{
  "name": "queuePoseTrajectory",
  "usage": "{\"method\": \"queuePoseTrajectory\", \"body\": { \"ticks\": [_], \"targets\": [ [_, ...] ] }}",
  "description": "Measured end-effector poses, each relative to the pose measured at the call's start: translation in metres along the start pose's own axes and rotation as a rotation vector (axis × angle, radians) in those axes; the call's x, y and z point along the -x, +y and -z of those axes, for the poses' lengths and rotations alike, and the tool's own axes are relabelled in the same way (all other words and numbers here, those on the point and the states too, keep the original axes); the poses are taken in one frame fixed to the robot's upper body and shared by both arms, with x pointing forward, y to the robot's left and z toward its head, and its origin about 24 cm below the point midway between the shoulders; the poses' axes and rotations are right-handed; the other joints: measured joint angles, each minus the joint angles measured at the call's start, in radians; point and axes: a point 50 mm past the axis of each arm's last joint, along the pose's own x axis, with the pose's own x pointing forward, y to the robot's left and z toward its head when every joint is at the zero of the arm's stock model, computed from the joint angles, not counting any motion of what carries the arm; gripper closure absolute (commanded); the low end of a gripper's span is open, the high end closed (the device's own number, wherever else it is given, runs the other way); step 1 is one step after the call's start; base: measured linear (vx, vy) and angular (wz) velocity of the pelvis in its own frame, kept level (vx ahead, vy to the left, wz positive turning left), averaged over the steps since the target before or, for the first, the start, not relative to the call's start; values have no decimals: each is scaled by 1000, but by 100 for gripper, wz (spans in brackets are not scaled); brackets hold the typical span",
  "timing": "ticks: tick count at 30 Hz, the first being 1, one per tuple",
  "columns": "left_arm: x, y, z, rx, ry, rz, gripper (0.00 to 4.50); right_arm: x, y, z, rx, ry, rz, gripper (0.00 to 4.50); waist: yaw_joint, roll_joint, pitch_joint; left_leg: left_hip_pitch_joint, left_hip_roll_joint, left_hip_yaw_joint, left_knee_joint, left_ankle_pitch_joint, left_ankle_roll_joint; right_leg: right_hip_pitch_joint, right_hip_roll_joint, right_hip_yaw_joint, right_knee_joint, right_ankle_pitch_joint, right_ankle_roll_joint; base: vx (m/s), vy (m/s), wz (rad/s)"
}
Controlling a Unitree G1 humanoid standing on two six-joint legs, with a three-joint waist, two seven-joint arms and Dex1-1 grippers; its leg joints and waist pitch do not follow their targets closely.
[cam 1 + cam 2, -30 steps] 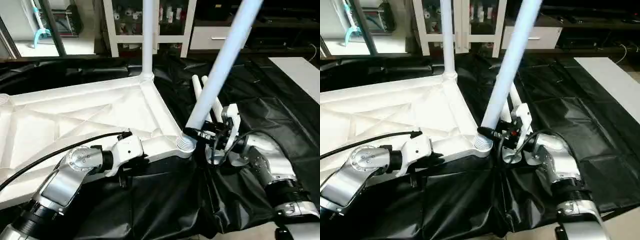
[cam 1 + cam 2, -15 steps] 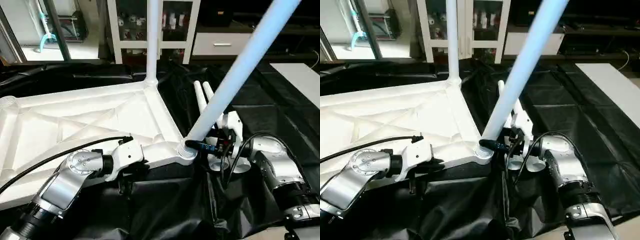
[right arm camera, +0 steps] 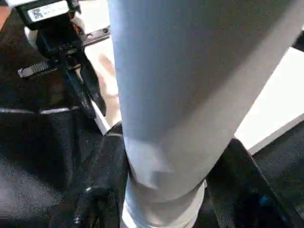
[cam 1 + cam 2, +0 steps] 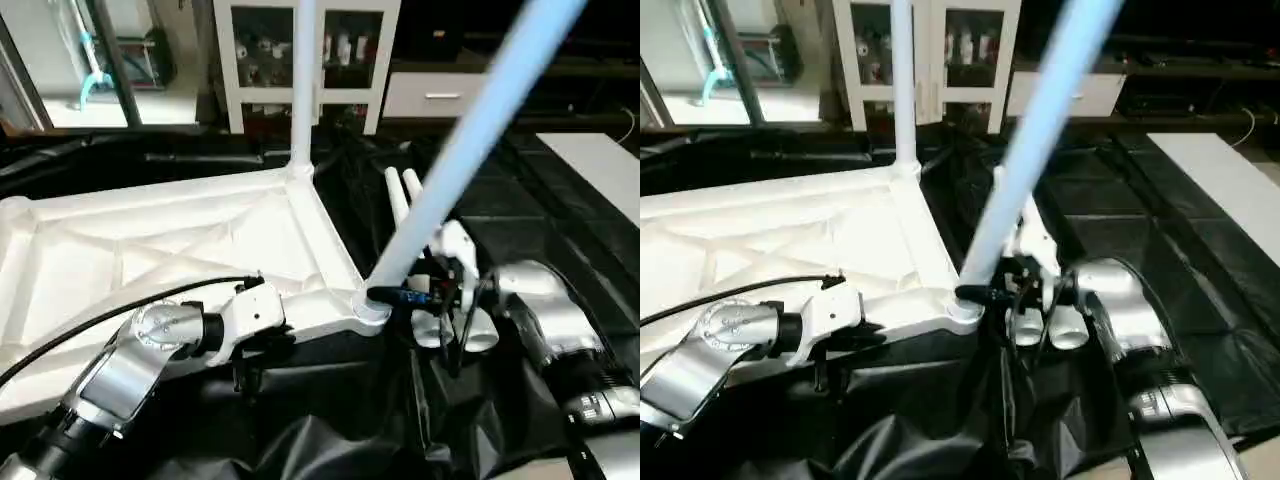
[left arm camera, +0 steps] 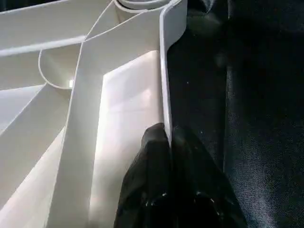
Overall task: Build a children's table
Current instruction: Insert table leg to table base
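Note:
The white tabletop point(image 4: 150, 240) lies upside down, its ribbed underside facing up. One white leg point(image 4: 302, 80) stands upright in its far right corner socket. A second leg point(image 4: 470, 140) leans steeply to the right, its lower end at the near right corner socket point(image 4: 368, 312). My right gripper point(image 4: 402, 294) is shut on that leg just above the socket; in the right wrist view the leg point(image 3: 180, 95) sits between the black fingers point(image 3: 108, 164). On the tabletop's thin near rim point(image 5: 164, 71) my left gripper point(image 5: 167, 132) is shut.
Two loose white legs point(image 4: 402, 195) lie side by side on the crumpled black sheet point(image 4: 540, 220), just behind my right gripper. A white board point(image 4: 600, 160) lies at the far right. White shelving point(image 4: 240, 60) stands at the back.
The head camera has shifted a little. The leaning leg's lower end has come down onto the near right socket, hiding its threaded collar. Both grips are unchanged.

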Motion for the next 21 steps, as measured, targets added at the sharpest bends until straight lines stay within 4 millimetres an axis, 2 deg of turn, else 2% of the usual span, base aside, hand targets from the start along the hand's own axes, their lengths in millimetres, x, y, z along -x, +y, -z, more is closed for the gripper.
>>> {"method": "queuePoseTrajectory", "body": {
  "ticks": [13,18,21],
  "targets": [
    [1,-1,2,7,8,11,450,-6,-7,-4,-18,53,-70,262,-3,-9,-6,4,0,0,-4,-2,-3,3,0,0,-4,-1,0,0,0,0],
    [2,-2,3,12,16,13,450,-11,-7,2,-89,7,-54,262,-5,-11,-5,12,0,0,-7,-4,-7,10,1,0,-4,-5,-1,0,0,0],
    [2,-2,4,13,17,14,450,-12,-7,4,-105,-3,-46,262,-4,-12,-4,13,0,0,-9,-4,-8,12,1,0,-4,-6,0,0,0,0]
  ]
}}
